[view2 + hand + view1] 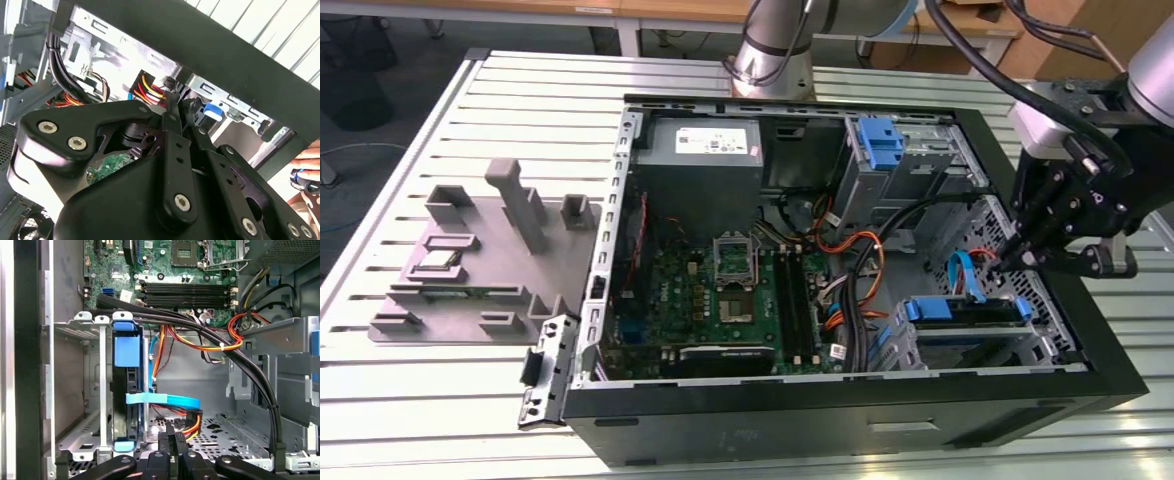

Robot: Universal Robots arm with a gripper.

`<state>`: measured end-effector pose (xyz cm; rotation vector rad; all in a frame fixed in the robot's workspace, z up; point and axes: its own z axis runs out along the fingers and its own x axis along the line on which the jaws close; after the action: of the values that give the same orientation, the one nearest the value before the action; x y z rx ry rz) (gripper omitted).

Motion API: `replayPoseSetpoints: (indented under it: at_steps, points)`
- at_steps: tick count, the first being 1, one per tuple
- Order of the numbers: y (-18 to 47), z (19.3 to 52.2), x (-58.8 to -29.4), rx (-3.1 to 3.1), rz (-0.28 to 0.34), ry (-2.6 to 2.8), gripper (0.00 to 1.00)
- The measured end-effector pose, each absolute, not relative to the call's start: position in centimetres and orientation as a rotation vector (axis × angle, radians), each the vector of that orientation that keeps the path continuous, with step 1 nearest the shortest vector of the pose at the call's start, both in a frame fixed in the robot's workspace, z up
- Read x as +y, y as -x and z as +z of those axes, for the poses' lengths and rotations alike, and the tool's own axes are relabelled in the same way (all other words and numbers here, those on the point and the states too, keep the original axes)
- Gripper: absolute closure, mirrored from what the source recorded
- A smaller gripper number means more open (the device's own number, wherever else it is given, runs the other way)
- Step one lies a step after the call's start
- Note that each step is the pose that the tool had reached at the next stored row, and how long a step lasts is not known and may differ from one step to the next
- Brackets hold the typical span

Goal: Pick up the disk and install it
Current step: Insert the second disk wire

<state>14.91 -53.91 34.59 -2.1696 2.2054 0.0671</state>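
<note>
I have the arm reaching down over the exterior view's right side of the open black computer tower case [854, 410], with the black linkage gripper [1025, 262] hanging just inside the case wall, fingers pointing down. In both wrist views the two slim fingers [172, 450] sit nearly together, and I read the claw as closed on something thin.

Just below and beside the fingertips, the disk [963, 312], a flat drive in a blue plastic carrier frame, stands on edge in the silver metal drive cage [87, 390] at the case's near corner. In the first wrist view I see its dark edge with a blue tab [127, 350] on top and a light blue flat cable [165, 401] running off its side; the claw is near it but apart.

Further in, black cable bundles [210, 335] and red, yellow and orange wires [235, 332] cross toward the green motherboard [720, 300]. A second blue bracket [881, 145] sits in the far bay beside the grey power supply box [700, 145].

The case lies on a slatted light metal table [467, 120], with a grey plastic fixture block [480, 260] on the exterior view's left. In the second wrist view, a person's fingers [307, 165] show beyond the case.
</note>
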Motion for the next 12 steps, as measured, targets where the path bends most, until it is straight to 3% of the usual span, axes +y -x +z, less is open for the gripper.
replayPoseSetpoints:
  at_steps: [12]
  points:
    - [-14.65,34.59,-54.69,2.209,0.059,2.174,0.84]
